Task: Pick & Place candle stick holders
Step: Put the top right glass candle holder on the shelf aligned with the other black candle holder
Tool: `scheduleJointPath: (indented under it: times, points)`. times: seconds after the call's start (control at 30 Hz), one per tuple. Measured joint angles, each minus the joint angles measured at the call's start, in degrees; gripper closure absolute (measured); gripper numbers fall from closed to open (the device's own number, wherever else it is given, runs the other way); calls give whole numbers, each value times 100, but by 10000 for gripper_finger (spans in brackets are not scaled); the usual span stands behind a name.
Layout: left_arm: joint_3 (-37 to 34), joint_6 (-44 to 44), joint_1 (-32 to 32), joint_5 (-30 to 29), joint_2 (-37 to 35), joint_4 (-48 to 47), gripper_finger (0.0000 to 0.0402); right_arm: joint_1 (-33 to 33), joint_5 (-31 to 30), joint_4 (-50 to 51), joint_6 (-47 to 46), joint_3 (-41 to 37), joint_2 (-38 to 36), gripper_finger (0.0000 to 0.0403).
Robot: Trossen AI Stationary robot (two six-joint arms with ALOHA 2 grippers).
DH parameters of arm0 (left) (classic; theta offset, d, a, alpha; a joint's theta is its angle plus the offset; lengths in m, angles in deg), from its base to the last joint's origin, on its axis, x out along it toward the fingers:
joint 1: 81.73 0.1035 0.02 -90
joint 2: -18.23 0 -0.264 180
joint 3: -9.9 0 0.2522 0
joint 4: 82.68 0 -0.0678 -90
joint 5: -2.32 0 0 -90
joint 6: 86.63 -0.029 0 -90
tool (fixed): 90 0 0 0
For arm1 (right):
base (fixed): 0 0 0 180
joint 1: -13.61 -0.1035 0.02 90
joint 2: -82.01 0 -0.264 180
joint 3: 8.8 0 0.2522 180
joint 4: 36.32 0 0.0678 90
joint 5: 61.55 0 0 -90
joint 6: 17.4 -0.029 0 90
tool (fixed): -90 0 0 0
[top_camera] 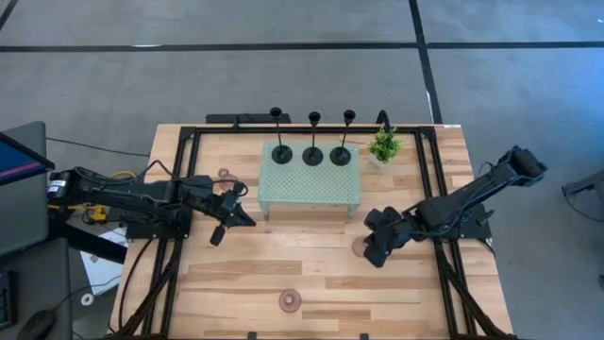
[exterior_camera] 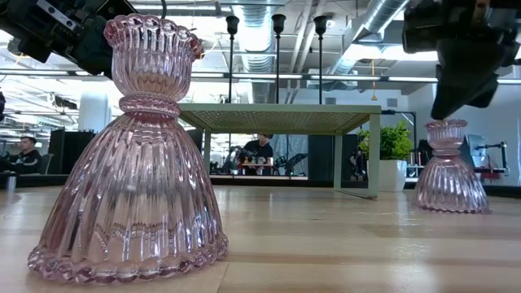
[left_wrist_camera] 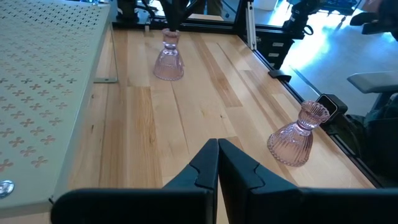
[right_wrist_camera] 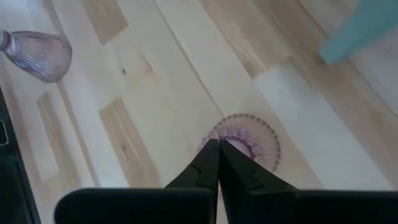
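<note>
Three black candle stick holders [top_camera: 312, 151] stand by their disc bases on the pale green tray [top_camera: 311, 189]. One pink glass holder [top_camera: 291, 301] [exterior_camera: 130, 163] stands near the table's front edge, and another [top_camera: 225, 176] left of the tray. A third [exterior_camera: 450, 167] [right_wrist_camera: 249, 138] stands upright right of centre. My right gripper [top_camera: 376, 253] [right_wrist_camera: 217, 148] is shut and slants down right above it. My left gripper [top_camera: 241, 219] [left_wrist_camera: 217, 163] is shut, holds nothing, and hangs about level in front of the tray's left end. My right gripper's shut fingertips [exterior_camera: 446, 110] stand just over the top rim [exterior_camera: 446, 124] of the pink holder, coming from above at a slant. Whether they touch it, I cannot tell. The holder stands upright on its wide base on the table.
A small green potted plant [top_camera: 384, 146] stands at the tray's far right corner. A black frame [top_camera: 179, 189] runs along the table's sides. Bare wood lies between the tray and the front edge. People sit in the room beyond the table.
</note>
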Motion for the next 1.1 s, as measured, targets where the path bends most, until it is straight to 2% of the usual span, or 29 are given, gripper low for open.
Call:
scheduleJointPath:
  times: [0.17,0.47,0.57,0.77,0.93,1.1]
  points:
    - [0,19,0,0,-1,-21,392,-262,-180,-409,383,-2,-6,403]
    - [0,17,-1,0,0,-19,392,-1874,-2296,-21,390,-2,-155,403]
    - [0,17,0,0,1,-2,392,-2377,-2903,429,-169,-2,-155,403]
    - [0,6,0,0,1,1,392,-3307,-3646,1330,-1522,-83,-114,403]
    - [0,-2,-2,0,0,3,392,-3838,-4462,607,-2279,-817,-111,403]
    - [0,-2,-2,0,-1,3,392,-4030,-4647,-320,-2658,-1657,-101,403]
